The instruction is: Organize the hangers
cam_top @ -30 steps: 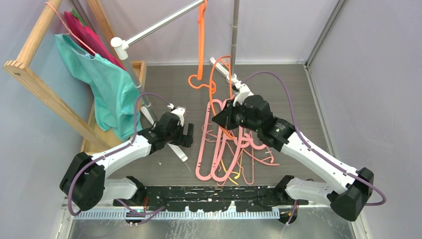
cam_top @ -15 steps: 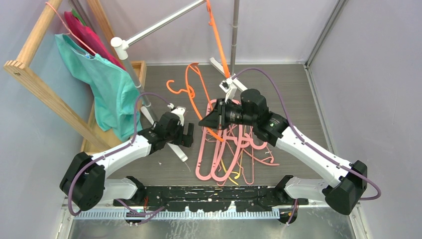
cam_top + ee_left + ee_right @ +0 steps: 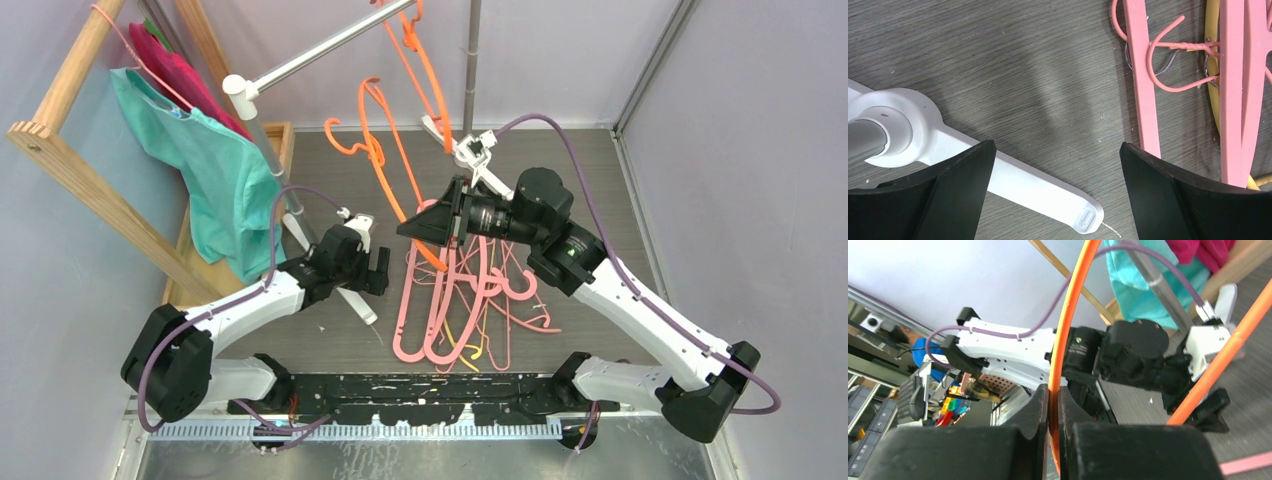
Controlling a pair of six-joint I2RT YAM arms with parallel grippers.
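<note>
My right gripper is shut on a thin orange hanger and holds it in the air over the floor, its hook pointing up and left. In the right wrist view the pads pinch the orange wire. A second orange hanger hangs on the grey rail. A pile of thick pink, thin pink and yellow hangers lies on the floor below. My left gripper is open and empty, low over the rack's white foot, with a thick pink hanger to its right.
A wooden frame at the left carries a thin pink hanger draped with teal and magenta garments. The rack's upright pole stands at the back middle. Grey walls close in the back and right.
My right gripper has risen and swung left with the orange hanger, lifting it off the floor; its hook now points up and left. The hanger on the rail has shifted. The left arm has not moved.
</note>
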